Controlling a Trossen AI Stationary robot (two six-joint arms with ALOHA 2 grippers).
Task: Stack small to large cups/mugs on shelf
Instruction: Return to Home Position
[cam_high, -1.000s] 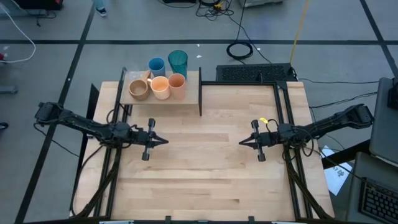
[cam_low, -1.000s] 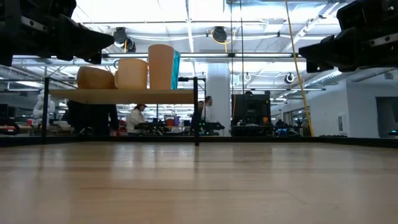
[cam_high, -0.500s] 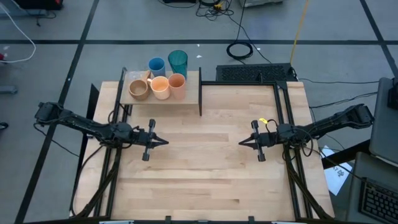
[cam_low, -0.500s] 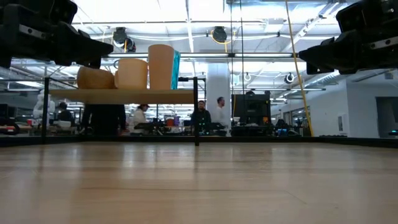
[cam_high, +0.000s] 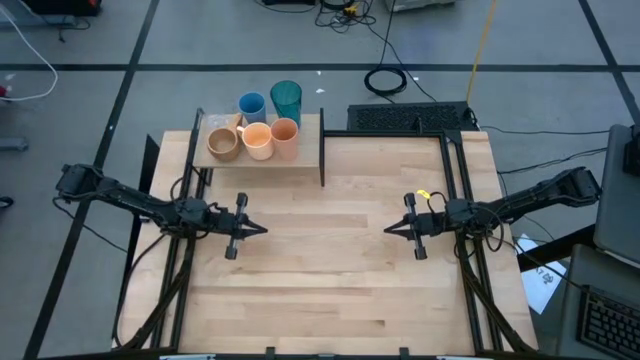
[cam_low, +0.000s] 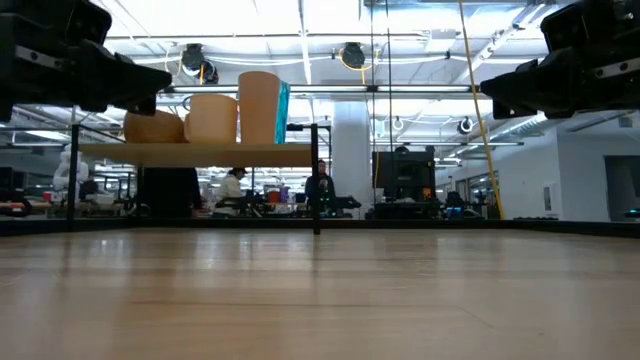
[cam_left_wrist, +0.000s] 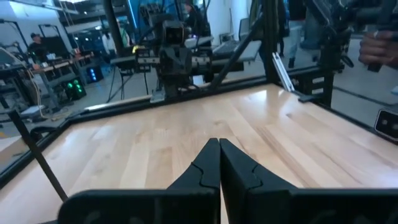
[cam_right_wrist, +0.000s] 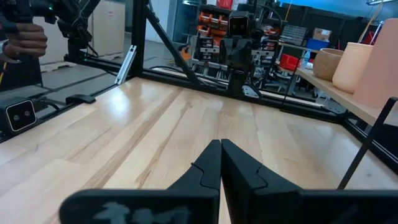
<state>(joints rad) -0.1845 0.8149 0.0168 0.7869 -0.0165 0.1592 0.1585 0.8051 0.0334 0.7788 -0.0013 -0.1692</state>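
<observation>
Five cups stand grouped on the shelf (cam_high: 308, 156), at the far edge of the tabletop (cam_high: 330, 280) on the left arm's side. The tan mug (cam_high: 222, 145), peach-orange mug (cam_high: 258, 141) and orange cup (cam_high: 285, 133) form a front row rising in height, with the blue cup (cam_high: 252, 104) and teal tumbler (cam_high: 286, 97) just behind. Both arms hang over bare wood, well apart from the shelf, facing each other across the table's middle. The left gripper (cam_high: 262, 229) is clenched on nothing, its fingers pressed tip to tip in its wrist view; the right gripper (cam_high: 389, 229) is likewise closed and empty. The placing appears finished, and the step in hand looks like the return to rest. The next move should call for no grasp, only drawing each arm back to its parked pose, clear of the shelf
</observation>
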